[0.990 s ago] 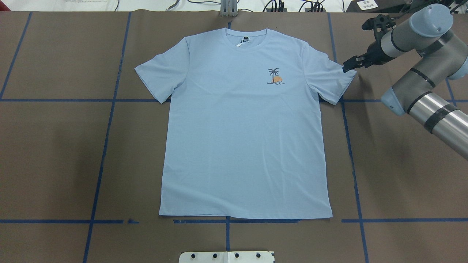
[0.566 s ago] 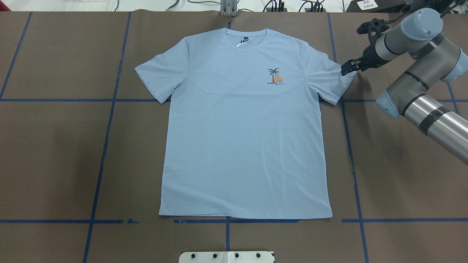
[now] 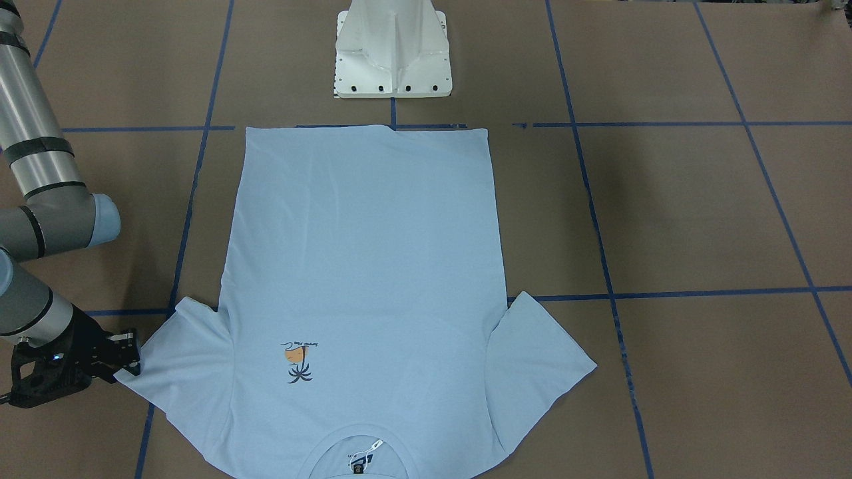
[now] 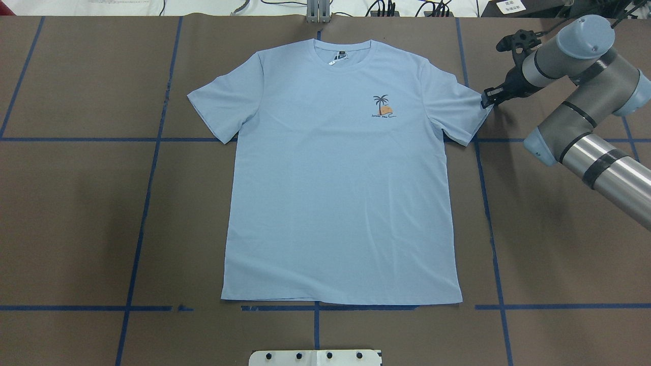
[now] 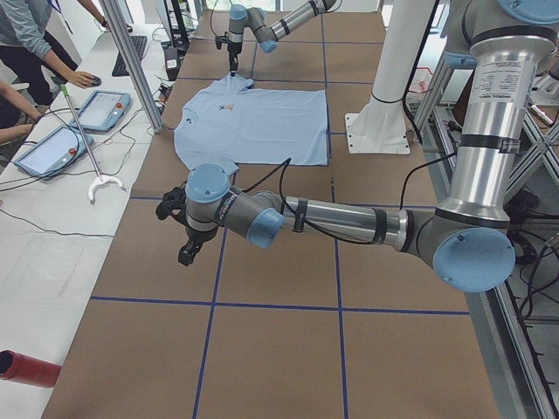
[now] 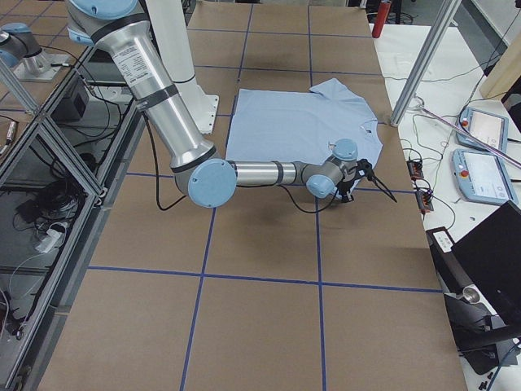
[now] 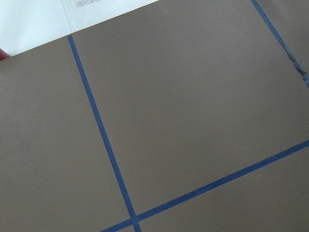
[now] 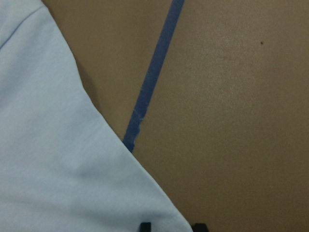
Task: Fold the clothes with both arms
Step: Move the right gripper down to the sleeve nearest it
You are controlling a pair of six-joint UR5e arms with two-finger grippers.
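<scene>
The light blue T-shirt [image 4: 335, 173] lies flat and face up on the brown table, collar at the far edge, palm-tree print [image 4: 382, 107] on the chest. My right gripper [image 4: 485, 99] is low at the tip of the shirt's right-hand sleeve [image 4: 465, 112]. In the front-facing view the right gripper [image 3: 130, 352] is closing, its fingers either side of the sleeve corner. The right wrist view shows two fingertips [image 8: 144, 226] apart, with the sleeve corner [image 8: 164, 208] reaching between them. My left gripper [image 5: 186, 253] hangs over bare table well left of the shirt; I cannot tell its state.
The white pedestal base [image 3: 393, 50] stands just behind the shirt's hem. Blue tape lines [image 4: 147, 178] grid the brown table cover. A side table with tablets [image 5: 96, 109], cables and people's hands runs along the far edge, past a metal post [image 5: 131, 61].
My right gripper has shifted slightly and come down at the sleeve corner. The shirt has not moved.
</scene>
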